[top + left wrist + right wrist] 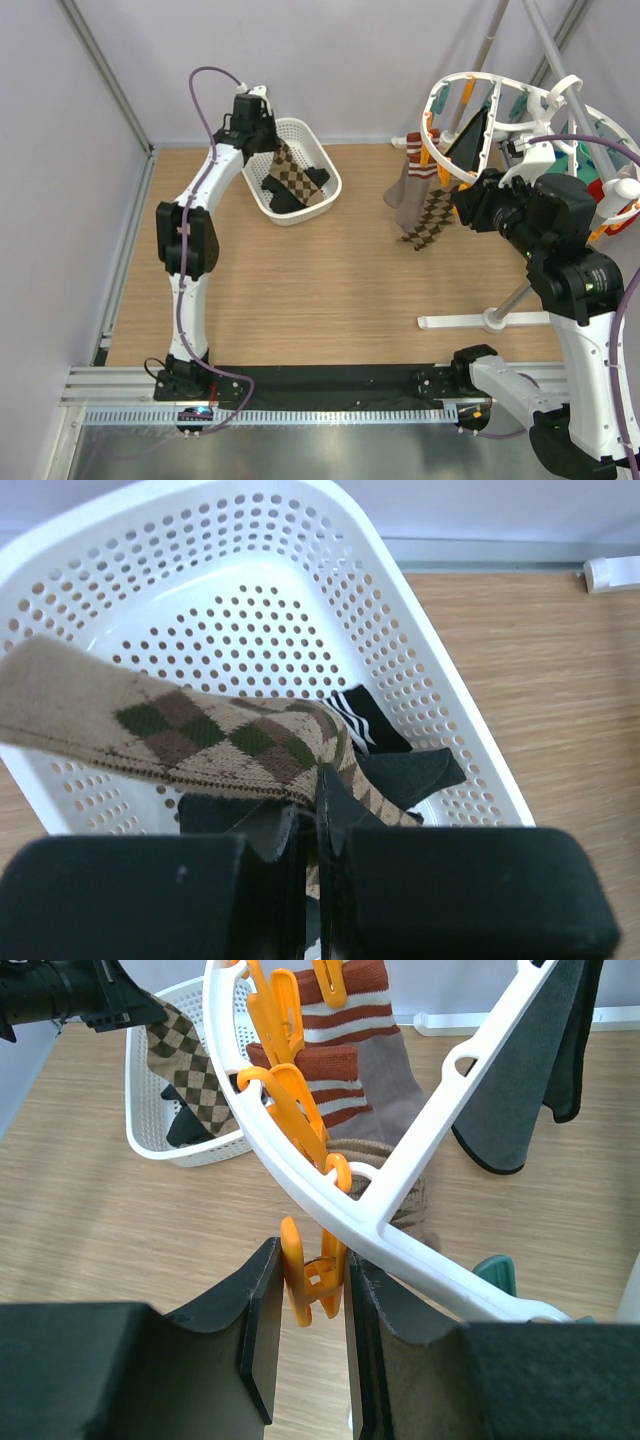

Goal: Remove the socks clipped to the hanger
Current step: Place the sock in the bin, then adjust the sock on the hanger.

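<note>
A diamond-checked sock [200, 730] is held pinched in the shut left gripper [318, 790] over the white basket [440, 670], where a black sock [410, 775] already lies; the drop is judged to be the step in hand. Several socks [350, 1080] are clipped to the hanger [440, 1130]. An orange peg [300, 1290] is clasped by the right gripper [312, 1305]; next, a release of the peg is called for, so that the sock [432, 218] below is left hanging

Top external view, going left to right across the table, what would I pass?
Left arm → white basket → hanging socks → right arm.
</note>
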`<state>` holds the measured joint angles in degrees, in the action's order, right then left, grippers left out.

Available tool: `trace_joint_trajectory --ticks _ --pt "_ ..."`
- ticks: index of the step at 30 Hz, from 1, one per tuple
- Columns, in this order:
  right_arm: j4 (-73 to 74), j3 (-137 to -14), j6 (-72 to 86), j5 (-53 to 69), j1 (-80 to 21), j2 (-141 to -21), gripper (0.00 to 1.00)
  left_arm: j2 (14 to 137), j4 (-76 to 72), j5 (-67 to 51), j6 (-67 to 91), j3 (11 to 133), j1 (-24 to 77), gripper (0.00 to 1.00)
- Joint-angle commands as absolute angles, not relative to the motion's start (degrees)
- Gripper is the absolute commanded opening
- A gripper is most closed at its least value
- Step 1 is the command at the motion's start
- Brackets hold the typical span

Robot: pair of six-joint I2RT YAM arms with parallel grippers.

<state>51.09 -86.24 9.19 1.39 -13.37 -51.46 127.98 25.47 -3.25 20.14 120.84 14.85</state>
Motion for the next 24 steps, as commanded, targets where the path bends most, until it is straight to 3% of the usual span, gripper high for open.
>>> trace_joint_trajectory --ticks 1,4,5,11,15,20,24 --pt "51.33 -85.78 8.53 1.23 -13.36 -51.06 0.01 127.53 22.68 -5.36 17.05 123.4 14.59 0.03" --pt "51.42 -85.69 8.52 1.14 -13.36 -51.15 0.01 128.23 22.76 -5.97 16.61 123.75 14.59 0.09" --pt "51.33 -85.78 8.53 1.32 -13.27 -51.24 0.01 128.49 23.37 -6.76 16.52 124.01 14.59 0.29" --pt "51.5 -86.4 8.87 1.49 -13.36 -51.33 0.01 128.15 29.7 -9.49 16.53 123.4 14.68 0.63" --pt "52.55 -86.75 10.28 2.02 -13.27 -51.68 0.01 120.0 31.3 -12.55 14.25 116.05 16.25 0.64" --pt "53.52 -86.13 10.99 2.81 -13.36 -51.06 0.01 104.37 26.46 -20.29 8.63 105.04 25.64 0.65" --pt "53.44 -86.4 11.43 3.43 -13.36 -50.89 0.01 97.41 12.63 -38.89 11.94 95.47 32.86 0.64"
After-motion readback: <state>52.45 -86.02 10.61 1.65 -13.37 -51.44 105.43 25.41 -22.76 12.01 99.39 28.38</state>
